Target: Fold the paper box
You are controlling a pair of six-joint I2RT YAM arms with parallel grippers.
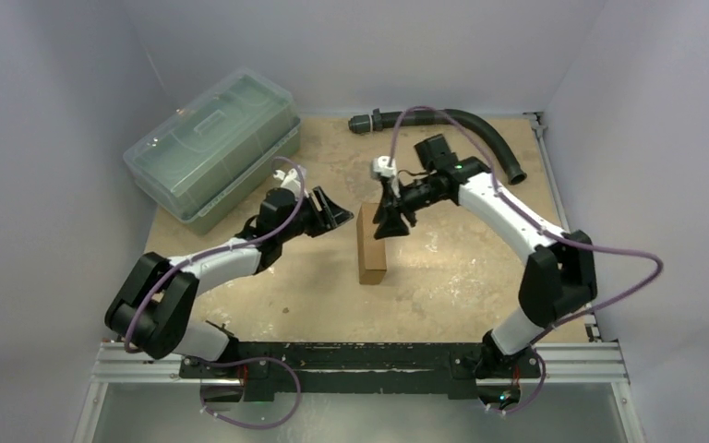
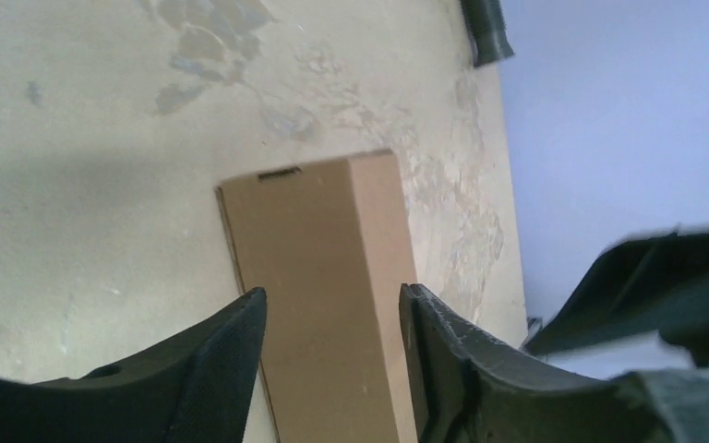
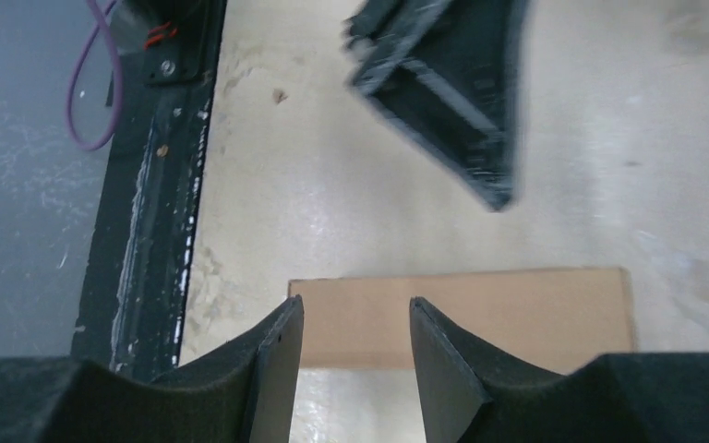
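Note:
The paper box (image 1: 370, 245) is a small plain brown carton, folded up and closed, lying on the table's middle. It also shows in the left wrist view (image 2: 318, 277) and in the right wrist view (image 3: 508, 314). My left gripper (image 1: 336, 212) is open and empty just left of the box's far end; its jaws frame the box from above without touching it (image 2: 332, 305). My right gripper (image 1: 390, 221) is open and empty at the box's far right corner, with the box beyond its fingertips (image 3: 355, 309).
A large clear greenish lidded plastic bin (image 1: 212, 146) stands at the back left. A black curved hose (image 1: 466, 125) lies along the back right. A black rail (image 1: 360, 355) runs along the near edge. The table surface (image 1: 462, 268) is tan and worn.

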